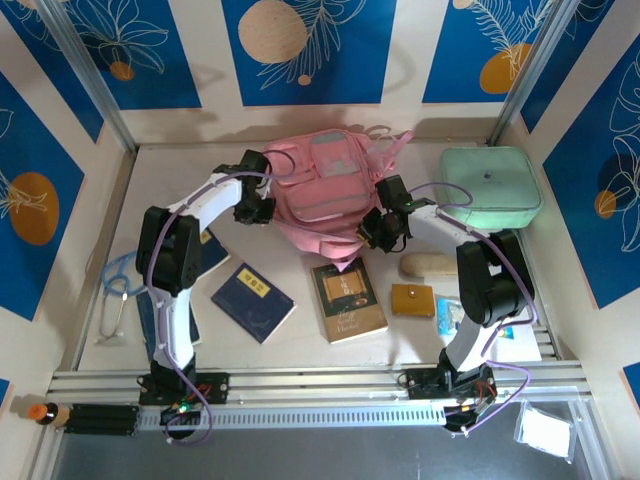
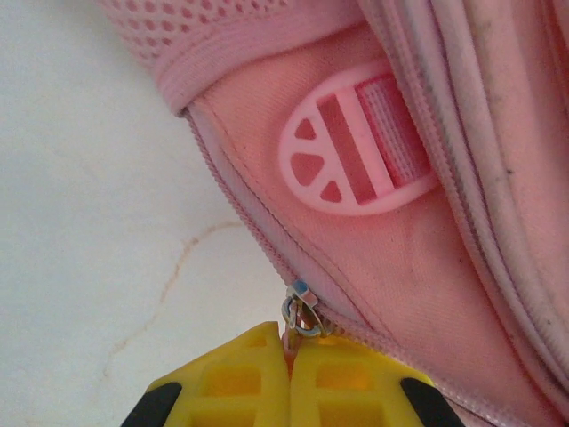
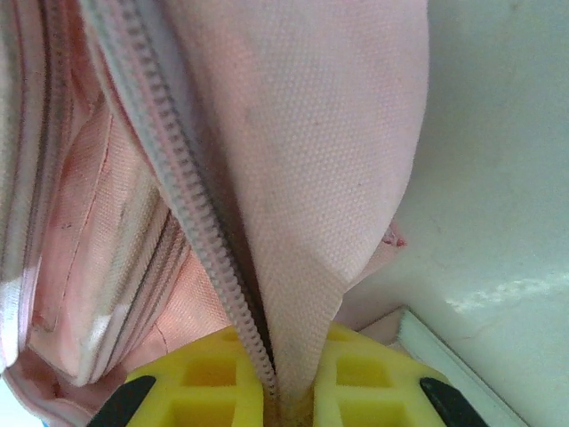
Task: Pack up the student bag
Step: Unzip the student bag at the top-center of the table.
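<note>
The student bag (image 1: 325, 185), a soft pink backpack, lies in the middle of the table toward the back. My left gripper (image 1: 262, 208) is at its left side. In the left wrist view that gripper (image 2: 290, 356) is shut on the pink zipper pull, just below the metal slider (image 2: 304, 311), with a round pink buckle (image 2: 351, 142) above. My right gripper (image 1: 378, 228) is at the bag's near right corner. In the right wrist view it (image 3: 289, 391) is shut on a pink fabric flap (image 3: 311, 178) edged with zipper teeth (image 3: 191, 205).
A mint-green case (image 1: 490, 185) stands right of the bag. In front lie a dark blue book (image 1: 252, 301), a brown book (image 1: 348, 299), a brown wallet (image 1: 412, 299), a beige pouch (image 1: 428, 266) and a blue packet (image 1: 450, 312). A stethoscope (image 1: 118, 290) lies far left.
</note>
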Motion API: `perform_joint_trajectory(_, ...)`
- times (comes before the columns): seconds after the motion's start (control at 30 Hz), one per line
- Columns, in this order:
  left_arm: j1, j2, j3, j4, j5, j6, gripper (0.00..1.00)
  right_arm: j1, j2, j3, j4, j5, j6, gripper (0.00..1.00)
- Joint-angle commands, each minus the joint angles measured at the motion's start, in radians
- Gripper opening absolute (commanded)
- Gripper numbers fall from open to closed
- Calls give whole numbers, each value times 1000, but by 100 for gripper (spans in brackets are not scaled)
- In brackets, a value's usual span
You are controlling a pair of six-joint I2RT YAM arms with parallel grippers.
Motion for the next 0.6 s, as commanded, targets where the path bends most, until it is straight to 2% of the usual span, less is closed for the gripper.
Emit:
perform_joint_trajectory(0.0, 54, 36, 62, 57, -82, -53, 0, -10, -40, 20, -20, 15, -35, 13)
perform_joint_trajectory(0.17, 70, 49, 57, 91, -102, -96, 1, 0, -28, 19, 37, -38, -55, 13)
perform_joint_trajectory(0.27, 73, 15, 27, 112, -84, -116, 11, 14, -7, 37, 64, -84, -86, 17)
perform_joint_trajectory(0.4, 75, -110, -93, 157, -41, -156, 39, 24, -14, 53, 16, -17, -132, 46)
perform_joint_trajectory(0.57, 83, -330, -320, 219, 2, -240, 52, 26, -115, 47, -49, 131, -244, 62)
